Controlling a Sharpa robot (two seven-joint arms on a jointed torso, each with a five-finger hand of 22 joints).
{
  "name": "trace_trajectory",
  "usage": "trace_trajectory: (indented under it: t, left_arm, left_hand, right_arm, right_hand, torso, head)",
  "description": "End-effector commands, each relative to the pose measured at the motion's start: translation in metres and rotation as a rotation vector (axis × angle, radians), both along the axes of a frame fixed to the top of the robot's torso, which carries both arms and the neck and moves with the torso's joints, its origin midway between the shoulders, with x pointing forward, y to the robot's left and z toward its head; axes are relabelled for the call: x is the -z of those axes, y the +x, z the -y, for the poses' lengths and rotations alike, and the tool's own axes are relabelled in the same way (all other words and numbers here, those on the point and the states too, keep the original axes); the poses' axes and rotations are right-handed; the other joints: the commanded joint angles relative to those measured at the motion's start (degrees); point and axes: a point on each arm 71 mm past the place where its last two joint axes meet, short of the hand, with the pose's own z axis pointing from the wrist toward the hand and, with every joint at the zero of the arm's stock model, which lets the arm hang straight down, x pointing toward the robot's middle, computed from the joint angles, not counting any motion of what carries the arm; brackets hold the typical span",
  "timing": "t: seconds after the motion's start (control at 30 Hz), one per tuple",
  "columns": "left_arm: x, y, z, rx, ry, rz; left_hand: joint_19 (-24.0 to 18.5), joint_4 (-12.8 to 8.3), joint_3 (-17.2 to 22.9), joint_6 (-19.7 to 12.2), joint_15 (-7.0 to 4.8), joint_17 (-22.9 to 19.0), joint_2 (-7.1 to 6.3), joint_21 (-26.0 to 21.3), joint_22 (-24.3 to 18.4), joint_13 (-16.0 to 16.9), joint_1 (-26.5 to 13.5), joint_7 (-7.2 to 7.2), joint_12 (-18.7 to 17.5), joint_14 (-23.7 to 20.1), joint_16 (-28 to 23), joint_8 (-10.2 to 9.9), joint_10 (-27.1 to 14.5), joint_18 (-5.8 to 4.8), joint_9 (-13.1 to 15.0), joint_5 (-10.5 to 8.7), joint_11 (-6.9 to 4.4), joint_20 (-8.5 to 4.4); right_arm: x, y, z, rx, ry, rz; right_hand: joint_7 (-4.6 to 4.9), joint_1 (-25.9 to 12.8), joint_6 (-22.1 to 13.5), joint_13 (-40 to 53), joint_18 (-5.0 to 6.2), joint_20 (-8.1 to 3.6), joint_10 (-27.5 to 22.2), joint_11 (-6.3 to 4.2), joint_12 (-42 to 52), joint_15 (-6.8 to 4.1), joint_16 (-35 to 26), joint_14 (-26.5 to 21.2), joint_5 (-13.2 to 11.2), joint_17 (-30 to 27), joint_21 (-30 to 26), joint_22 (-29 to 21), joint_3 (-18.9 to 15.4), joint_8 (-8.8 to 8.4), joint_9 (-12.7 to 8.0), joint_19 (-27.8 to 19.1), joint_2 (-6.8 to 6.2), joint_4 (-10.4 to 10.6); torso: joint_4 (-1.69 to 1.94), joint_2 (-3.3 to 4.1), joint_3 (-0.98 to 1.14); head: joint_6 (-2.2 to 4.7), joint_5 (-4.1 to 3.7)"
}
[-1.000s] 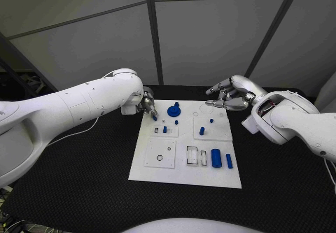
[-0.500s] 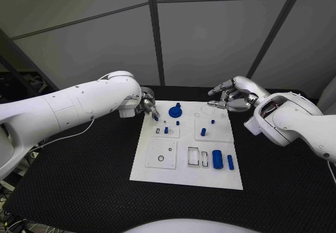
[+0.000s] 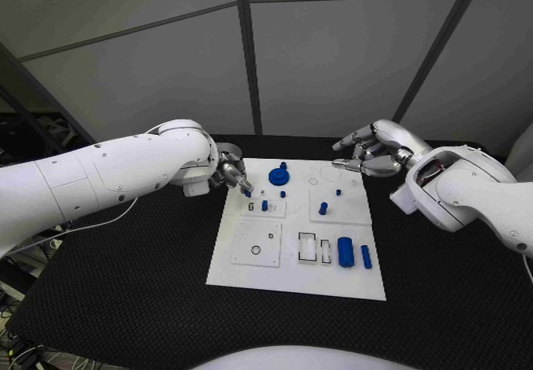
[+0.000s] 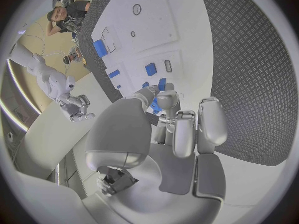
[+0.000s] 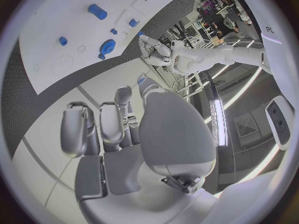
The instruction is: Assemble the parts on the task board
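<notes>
The white task board (image 3: 266, 266) lies in the middle of the black table. My left hand (image 3: 231, 173) hovers over its far left corner and pinches a small blue part (image 3: 246, 185) between thumb and fingers; the left wrist view shows that part (image 4: 161, 84) at the fingertips (image 4: 167, 98). My right hand (image 3: 372, 155) hangs above the far right corner with fingers apart, holding nothing. On the board stand a round blue part (image 3: 278, 176), short blue pegs (image 3: 264, 205) (image 3: 322, 207), and two blue cylinders (image 3: 346, 252) lying at the near right.
The board carries square sub-plates with a round hole (image 3: 256, 250) and rectangular slots (image 3: 306, 247). Black textured table (image 3: 133, 277) surrounds the board on all sides. Grey wall panels stand behind the table.
My left arm has risen a little while its hand keeps the blue part over the board's far left corner. The right hand has barely moved.
</notes>
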Motion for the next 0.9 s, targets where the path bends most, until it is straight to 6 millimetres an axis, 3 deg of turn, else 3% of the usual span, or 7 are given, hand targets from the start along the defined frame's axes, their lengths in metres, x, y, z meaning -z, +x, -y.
trace_trajectory:
  t: [0.03, 0.9]
  left_arm:
    - [0.000, -0.003, 0.000, -0.050, -0.030, 0.045]
    - [0.021, -0.019, 0.009, 0.012, 0.054, 0.095]
  left_hand:
    - [0.49, -9.79, 10.21, 0.50, -0.50, 10.84, -0.24, 0.38, 0.16, 0.16, -0.82, -0.62, 0.45, 4.96, 0.11, 0.32, 3.02, -2.61, 1.98, 0.68, -0.55, 0.04]
    - [0.61, -10.17, 10.56, 0.65, -0.63, 10.84, -0.55, 0.50, 0.34, 0.32, -1.11, -0.72, 0.85, 4.97, 0.12, 0.52, 3.19, -2.64, 2.33, 1.29, -0.65, -0.08]
  right_arm:
    - [-0.002, 0.000, 0.000, -0.001, 0.004, 0.011]
    - [-0.002, 0.001, 0.001, 0.001, 0.003, 0.011]
  right_hand:
    - [-0.05, -0.13, 0.42, -0.09, 0.08, -0.13, 0.34, -0.17, 0.21, -0.55, -0.12, 0.89, 0.34, 0.06, -0.01, 2.83, 0.31, -0.35, -0.07, 0.40, 0.36, 0.04]
    - [-0.05, -0.19, 0.44, -0.14, 0.08, -0.13, 0.33, -0.17, 0.19, -0.55, -0.15, 0.89, 0.33, 0.04, -0.03, 2.82, 0.30, -0.35, -0.07, 0.40, 0.36, 0.06]
  torso:
    - [-0.02, 0.05, -0.03]
    - [-0.13, 0.09, 0.00]
  head:
    - [-0.09, 0.11]
    - [-0.93, 0.14]
